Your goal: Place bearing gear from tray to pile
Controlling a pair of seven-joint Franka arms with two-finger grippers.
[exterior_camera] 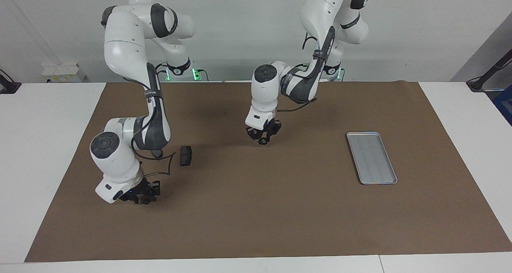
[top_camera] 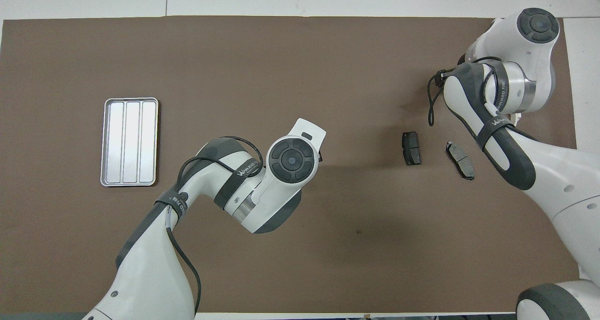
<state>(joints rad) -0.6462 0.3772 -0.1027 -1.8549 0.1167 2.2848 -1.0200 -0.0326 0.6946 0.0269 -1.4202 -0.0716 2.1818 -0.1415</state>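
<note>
You've got one tray (exterior_camera: 372, 158) toward the left arm's end and two pads (top_camera: 411, 147) (top_camera: 460, 160) toward the right arm's. Left gripper (exterior_camera: 263, 137) hangs over mid-tabletop (exterior_camera: 256, 209), fingers partly open; whether it pinches anything, can't tell. Right gripper (exterior_camera: 141, 196) sits low beside the pads, fingers unclear.
</note>
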